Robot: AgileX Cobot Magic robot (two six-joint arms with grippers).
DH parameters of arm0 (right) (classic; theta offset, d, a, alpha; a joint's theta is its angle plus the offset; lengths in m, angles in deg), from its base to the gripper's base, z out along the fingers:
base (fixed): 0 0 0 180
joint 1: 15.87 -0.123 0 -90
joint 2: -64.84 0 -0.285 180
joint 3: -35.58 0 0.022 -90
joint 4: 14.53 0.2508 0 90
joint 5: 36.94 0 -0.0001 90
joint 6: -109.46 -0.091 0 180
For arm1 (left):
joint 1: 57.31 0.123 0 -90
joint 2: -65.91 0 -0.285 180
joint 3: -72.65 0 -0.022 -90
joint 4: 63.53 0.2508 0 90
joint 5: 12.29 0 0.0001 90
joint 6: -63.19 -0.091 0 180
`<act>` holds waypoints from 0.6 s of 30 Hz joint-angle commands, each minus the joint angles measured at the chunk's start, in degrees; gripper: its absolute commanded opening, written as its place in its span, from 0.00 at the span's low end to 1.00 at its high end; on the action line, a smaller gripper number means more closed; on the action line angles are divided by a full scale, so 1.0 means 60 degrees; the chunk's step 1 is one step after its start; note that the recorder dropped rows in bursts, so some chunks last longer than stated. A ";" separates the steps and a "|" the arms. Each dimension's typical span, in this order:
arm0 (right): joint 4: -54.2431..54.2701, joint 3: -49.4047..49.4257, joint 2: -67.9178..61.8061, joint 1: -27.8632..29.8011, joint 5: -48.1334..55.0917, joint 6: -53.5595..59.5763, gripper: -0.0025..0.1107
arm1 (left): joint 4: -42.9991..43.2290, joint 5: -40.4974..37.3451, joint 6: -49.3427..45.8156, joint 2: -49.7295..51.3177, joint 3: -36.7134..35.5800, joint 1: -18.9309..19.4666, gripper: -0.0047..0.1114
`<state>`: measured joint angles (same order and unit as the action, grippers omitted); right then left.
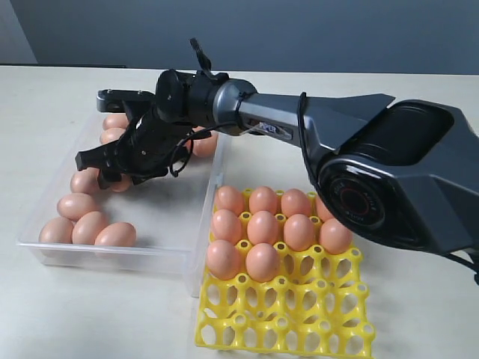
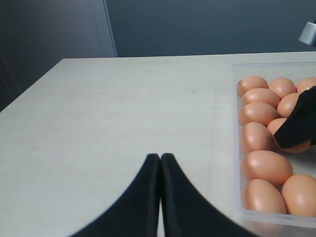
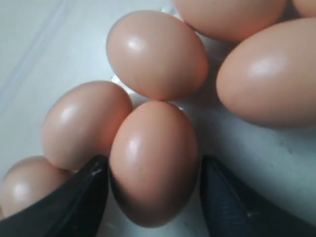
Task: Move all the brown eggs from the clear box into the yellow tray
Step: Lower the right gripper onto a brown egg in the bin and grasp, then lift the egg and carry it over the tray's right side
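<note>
**Brown egg (image 3: 153,148) between wide jaws**

Right pincer (image 3: 154,168) straddles it, spread wide, in the box (image 1: 168,213) among other eggs (image 1: 88,226). Left pincer (image 2: 160,157) has its fingers pressed together over bare surface (image 2: 113,113). Tray (image 1: 299,329), at the box's 3 o'clock, holds ten eggs.

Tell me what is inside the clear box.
Brown eggs line the clear box's left side and far end; the right gripper sits among them, jaws open astride one. The arm hides whatever lies beneath it.

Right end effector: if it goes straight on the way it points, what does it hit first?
Most likely the brown egg lying between the open fingers of the right end effector in the clear box. It looks close ahead, though depth is hard to judge.
</note>
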<state>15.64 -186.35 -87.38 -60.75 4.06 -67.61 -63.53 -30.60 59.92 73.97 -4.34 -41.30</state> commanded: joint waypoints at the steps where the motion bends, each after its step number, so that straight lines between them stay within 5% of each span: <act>1: -0.0004 0.0004 0.0045 0.0044 -0.0215 -0.0011 0.44 | 0.0000 0.0104 0.0004 -0.0047 -0.0038 -0.0044 0.04; 7: -0.0022 0.0004 0.0045 0.0044 -0.0219 -0.0011 0.01 | 0.0000 0.0104 0.0004 -0.0047 -0.0038 -0.0044 0.04; 13: -0.1133 0.0004 0.0578 0.0044 -0.0088 0.0032 0.02 | 0.0000 0.0104 0.0004 -0.0047 -0.0038 -0.0044 0.04; 18: -0.2594 0.0004 0.1997 0.0044 0.1619 0.0773 0.02 | 0.0000 0.0104 0.0004 -0.0047 -0.0038 -0.0044 0.04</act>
<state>3.59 -186.25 -78.79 -60.75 9.98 -66.42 -63.53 -30.60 59.92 73.97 -4.34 -41.30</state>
